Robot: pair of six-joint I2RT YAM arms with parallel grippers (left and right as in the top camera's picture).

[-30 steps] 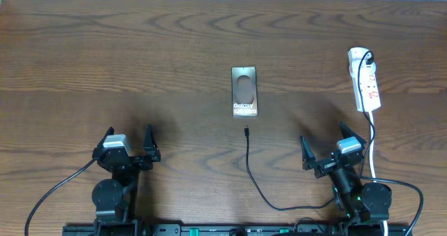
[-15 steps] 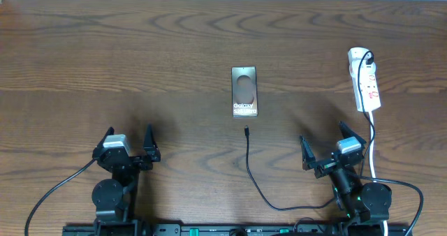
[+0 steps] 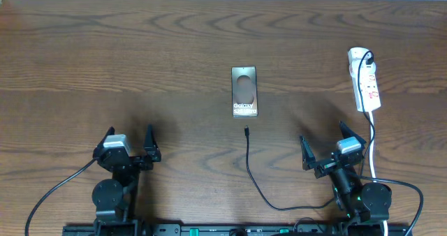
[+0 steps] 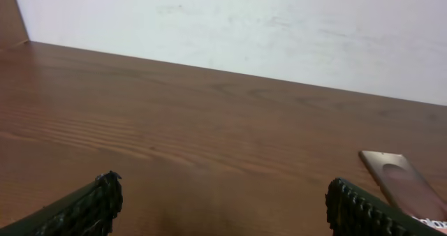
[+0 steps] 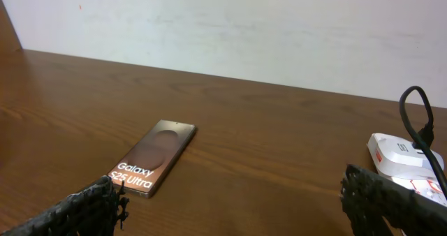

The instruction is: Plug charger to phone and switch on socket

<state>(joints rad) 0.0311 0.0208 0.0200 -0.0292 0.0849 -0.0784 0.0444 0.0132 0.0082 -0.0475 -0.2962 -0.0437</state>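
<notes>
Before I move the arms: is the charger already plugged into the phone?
Out. The charger's tip lies just short of the phone, a visible gap between them.

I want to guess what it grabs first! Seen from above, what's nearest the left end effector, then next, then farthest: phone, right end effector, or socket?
1. Phone, in the middle, right of the left end effector.
2. Right end effector, near edge, right side.
3. Socket, far right.

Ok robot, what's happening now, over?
Left gripper, right gripper: jaws open, empty. Charger unplugged, tip just short of phone. Nothing in the way.
</notes>
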